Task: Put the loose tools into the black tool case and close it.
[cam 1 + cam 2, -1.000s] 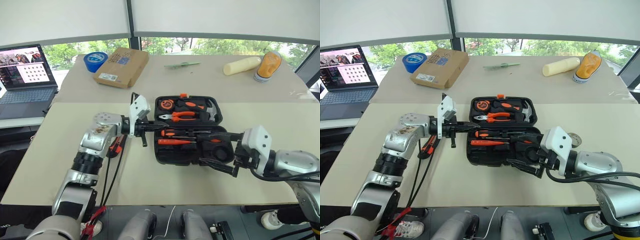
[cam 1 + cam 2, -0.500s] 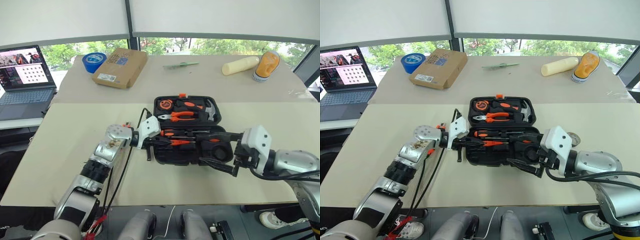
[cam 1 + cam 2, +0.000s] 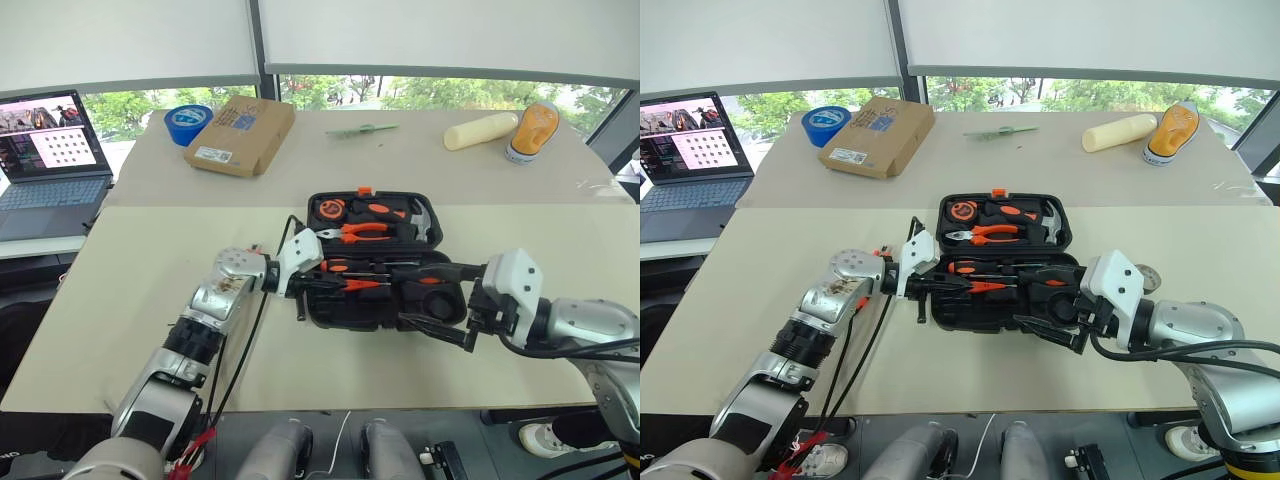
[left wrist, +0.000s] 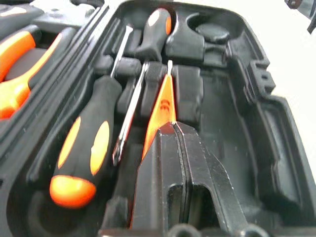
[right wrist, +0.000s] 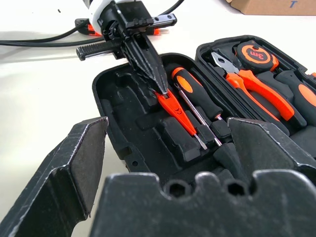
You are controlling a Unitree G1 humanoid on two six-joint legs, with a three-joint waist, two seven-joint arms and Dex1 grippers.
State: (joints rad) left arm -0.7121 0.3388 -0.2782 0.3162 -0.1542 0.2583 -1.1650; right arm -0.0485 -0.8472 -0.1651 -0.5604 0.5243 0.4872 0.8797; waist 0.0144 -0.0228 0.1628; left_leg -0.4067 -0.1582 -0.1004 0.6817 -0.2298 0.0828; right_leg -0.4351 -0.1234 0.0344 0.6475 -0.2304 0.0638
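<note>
The black tool case point(image 3: 345, 318) lies open in the middle of the table. In its near half lie two black-and-orange screwdrivers point(image 4: 86, 148) and a slim orange tester screwdriver point(image 5: 180, 116). My left gripper point(image 3: 322, 283) is shut, reaching in from the case's left edge with its tips on the tester's handle end point(image 4: 163, 106). My right gripper point(image 3: 432, 302) hangs open at the case's right front corner, holding nothing. A small grey tape roll point(image 3: 1147, 278) lies on the table just right of the case. A black-orange utility knife point(image 5: 83, 23) lies behind my left wrist, mostly hidden.
Orange pliers point(image 3: 358, 233), a tape measure point(image 3: 333, 209) and a hammer fill the case's far half. At the back stand a cardboard box point(image 3: 240, 135), a blue tape roll point(image 3: 190, 122), a cream cylinder point(image 3: 483, 130) and an orange bottle point(image 3: 530, 130). A laptop point(image 3: 45, 150) sits far left.
My shut left gripper has swung right and down from beside the case's left edge onto the tester's handle end. The tester stayed in the case. The right arm has not moved.
</note>
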